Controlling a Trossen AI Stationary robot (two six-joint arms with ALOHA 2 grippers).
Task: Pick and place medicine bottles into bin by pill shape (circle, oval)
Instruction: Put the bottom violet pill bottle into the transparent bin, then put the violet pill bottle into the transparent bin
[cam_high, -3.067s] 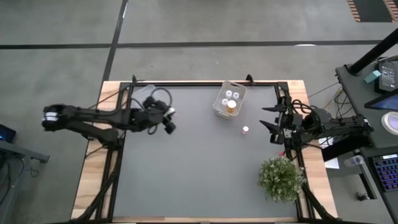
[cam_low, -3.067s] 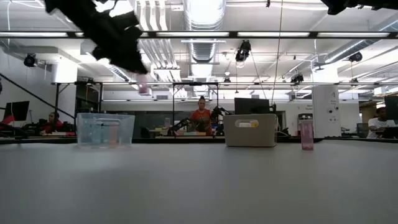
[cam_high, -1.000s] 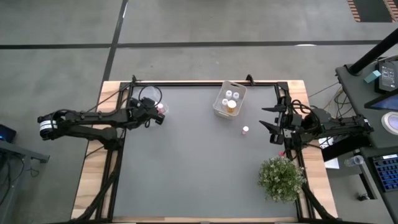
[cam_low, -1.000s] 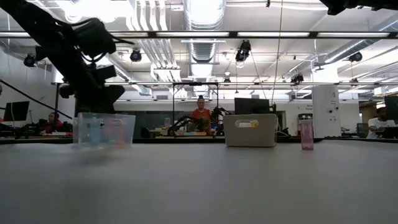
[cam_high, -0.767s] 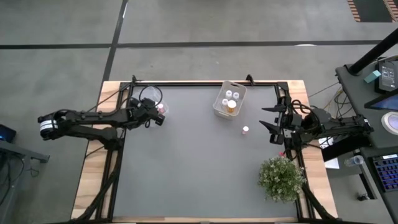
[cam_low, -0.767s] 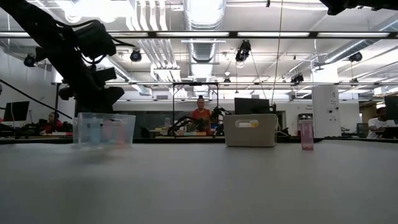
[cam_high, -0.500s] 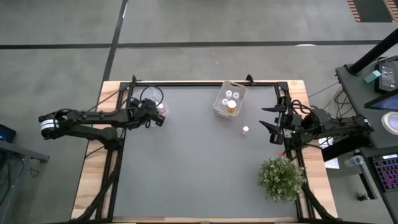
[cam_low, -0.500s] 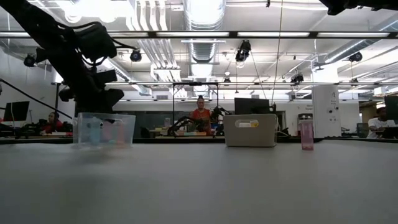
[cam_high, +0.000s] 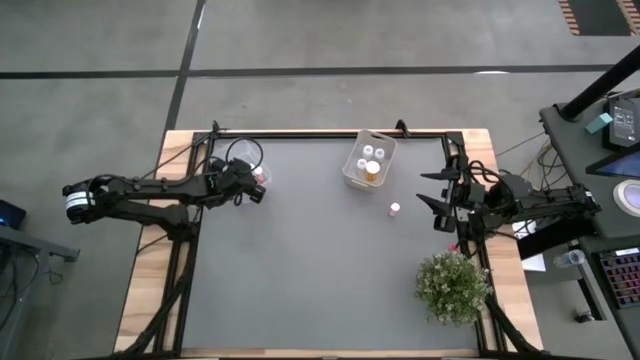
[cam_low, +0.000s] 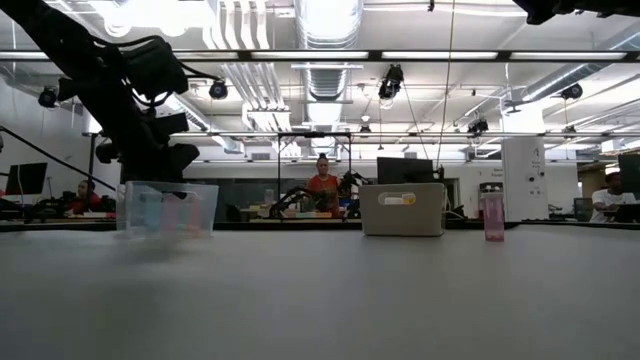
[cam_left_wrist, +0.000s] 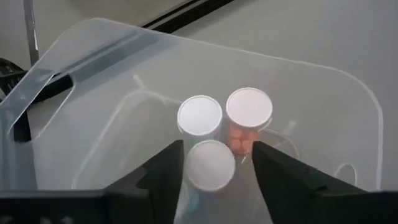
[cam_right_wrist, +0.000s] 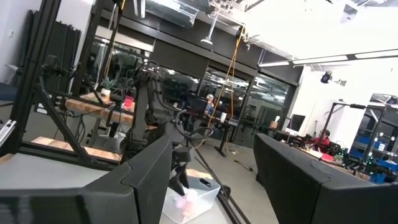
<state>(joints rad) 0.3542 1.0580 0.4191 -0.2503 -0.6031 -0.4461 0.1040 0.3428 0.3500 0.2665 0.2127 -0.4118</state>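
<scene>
White-capped bottle (cam_left_wrist: 211, 163) sits between the left gripper (cam_left_wrist: 214, 163)'s spread fingers inside the clear bin (cam_left_wrist: 348, 112), beside two others; light, rigid, likely slippery, best pinched across its body below the cap

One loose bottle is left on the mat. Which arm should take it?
Right. The right gripper waits open beside the loose bottle; the left gripper is across the table over the clear bin.
</scene>
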